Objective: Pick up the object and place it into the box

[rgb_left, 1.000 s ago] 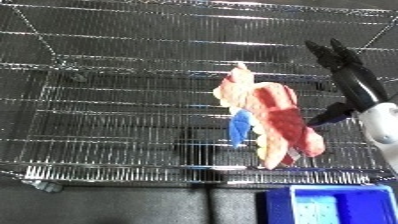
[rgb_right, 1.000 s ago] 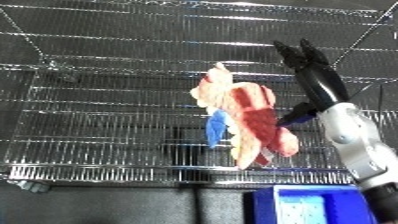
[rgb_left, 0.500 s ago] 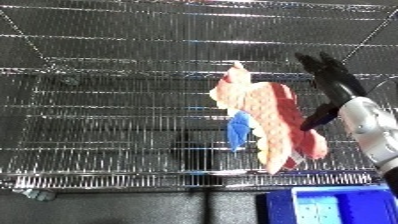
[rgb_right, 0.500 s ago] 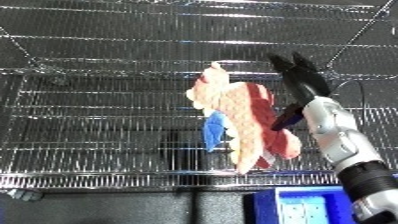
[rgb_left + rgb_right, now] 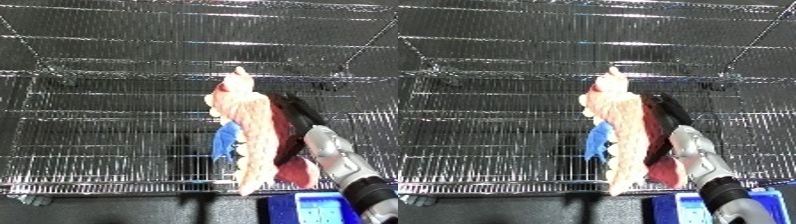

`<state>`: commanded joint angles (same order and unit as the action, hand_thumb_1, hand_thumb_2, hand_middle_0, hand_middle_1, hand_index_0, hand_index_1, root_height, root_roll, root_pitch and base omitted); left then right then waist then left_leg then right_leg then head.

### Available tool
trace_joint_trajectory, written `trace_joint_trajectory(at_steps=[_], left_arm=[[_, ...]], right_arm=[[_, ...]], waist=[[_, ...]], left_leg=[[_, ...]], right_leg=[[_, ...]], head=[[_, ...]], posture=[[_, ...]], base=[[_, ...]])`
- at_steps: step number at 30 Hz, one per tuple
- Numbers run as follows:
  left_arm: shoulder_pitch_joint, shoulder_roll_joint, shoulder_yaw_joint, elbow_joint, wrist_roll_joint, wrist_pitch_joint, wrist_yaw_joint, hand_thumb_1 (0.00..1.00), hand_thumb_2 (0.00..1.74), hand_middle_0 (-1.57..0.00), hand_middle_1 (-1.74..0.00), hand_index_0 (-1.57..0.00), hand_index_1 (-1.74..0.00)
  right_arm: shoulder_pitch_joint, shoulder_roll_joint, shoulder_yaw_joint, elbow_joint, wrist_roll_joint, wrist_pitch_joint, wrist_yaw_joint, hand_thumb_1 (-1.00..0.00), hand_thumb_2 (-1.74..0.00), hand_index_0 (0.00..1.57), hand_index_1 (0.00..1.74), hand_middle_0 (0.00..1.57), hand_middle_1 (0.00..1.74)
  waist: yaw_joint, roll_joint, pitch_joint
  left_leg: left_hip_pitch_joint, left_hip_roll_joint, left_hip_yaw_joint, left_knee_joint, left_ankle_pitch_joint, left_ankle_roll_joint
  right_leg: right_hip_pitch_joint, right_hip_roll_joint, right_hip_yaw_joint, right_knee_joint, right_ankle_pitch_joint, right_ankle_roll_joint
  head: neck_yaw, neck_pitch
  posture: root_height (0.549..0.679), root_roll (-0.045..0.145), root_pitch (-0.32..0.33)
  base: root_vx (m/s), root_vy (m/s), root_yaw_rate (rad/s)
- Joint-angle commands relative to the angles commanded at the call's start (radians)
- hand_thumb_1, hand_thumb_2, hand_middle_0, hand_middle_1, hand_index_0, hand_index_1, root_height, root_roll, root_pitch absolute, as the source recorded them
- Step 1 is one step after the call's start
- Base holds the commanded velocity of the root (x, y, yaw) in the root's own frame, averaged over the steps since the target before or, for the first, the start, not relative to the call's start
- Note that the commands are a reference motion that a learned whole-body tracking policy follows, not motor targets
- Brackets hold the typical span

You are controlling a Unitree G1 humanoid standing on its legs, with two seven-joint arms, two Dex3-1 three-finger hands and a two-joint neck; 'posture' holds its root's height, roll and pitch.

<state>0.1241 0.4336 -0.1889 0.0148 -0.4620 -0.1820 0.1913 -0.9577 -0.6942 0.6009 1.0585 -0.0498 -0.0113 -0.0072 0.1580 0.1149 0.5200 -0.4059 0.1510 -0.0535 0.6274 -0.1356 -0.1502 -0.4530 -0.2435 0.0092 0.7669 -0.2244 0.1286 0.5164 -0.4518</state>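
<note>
A soft toy animal with a scaly pink body, a red side and a blue patch stands upright on the wire shelf (image 5: 107,130), near its front edge. My right hand (image 5: 299,119) comes up from the lower right and lies against the red side of the toy. Its fingers are straight and point up and away behind the toy. Part of the hand is hidden by the toy. My left hand shows in neither view.
A blue bin (image 5: 322,207) sits below the shelf's front edge at the lower right, under my right forearm (image 5: 342,165). The shelf has a wire back and an upper wire level (image 5: 195,42) above the toy.
My right hand has come down and to the left, from open air beside the toy to right against its red side. The toy has shifted and turned.
</note>
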Motion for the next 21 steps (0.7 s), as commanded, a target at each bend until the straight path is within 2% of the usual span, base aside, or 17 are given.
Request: trace_joint_trajectory(at_steps=[2,13,21], left_arm=[[0.0,-0.001,-0.001,-0.002,0.001,-0.001,0.002,1.0,1.74,-1.57,-1.74,-1.57,-1.74],[-0.007,-0.014,0.016,0.016,0.011,-0.007,0.013,1.0,1.74,-1.57,-1.74,-1.57,-1.74],[-0.011,-0.007,0.023,0.029,-0.017,-0.004,0.003,1.0,1.74,-1.57,-1.74,-1.57,-1.74]], right_arm=[[0.005,0.012,0.001,0.006,-0.001,0.001,0.002,0.0,0.0,0.0,0.0,0.0,0.0],[0.031,0.072,-0.003,0.002,0.002,0.0,0.001,-0.55,-0.96,0.86,0.96,0.86,0.96],[0.022,0.055,-0.012,-0.005,-0.001,0.009,-0.013,-0.95,-1.65,1.49,1.65,1.49,1.65]], waist=[[0.001,0.0,0.0],[-0.008,-0.008,0.0],[-0.006,-0.014,0.0]], left_leg=[[-0.001,0.001,0.0,-0.001,0.0,-0.0003],[0.013,0.01,0.008,-0.013,-0.004,-0.0035],[0.035,0.011,0.008,-0.023,0.0,-0.0069]], right_leg=[[-0.001,0.0001,0.0,0.0,0.0,-0.0001],[0.013,0.0034,0.0,-0.011,-0.006,-0.0007],[0.035,-0.0006,-0.001,-0.014,-0.011,0.001]], head=[[0.001,0.001],[-0.029,-0.006],[-0.003,-0.008]], posture=[[0.63,0.039,-0.021],[0.631,0.038,-0.022],[0.632,0.038,-0.038]], base=[[0.005,0.001,0.002],[-0.005,0.007,-0.019],[-0.02,-0.004,0.002]])
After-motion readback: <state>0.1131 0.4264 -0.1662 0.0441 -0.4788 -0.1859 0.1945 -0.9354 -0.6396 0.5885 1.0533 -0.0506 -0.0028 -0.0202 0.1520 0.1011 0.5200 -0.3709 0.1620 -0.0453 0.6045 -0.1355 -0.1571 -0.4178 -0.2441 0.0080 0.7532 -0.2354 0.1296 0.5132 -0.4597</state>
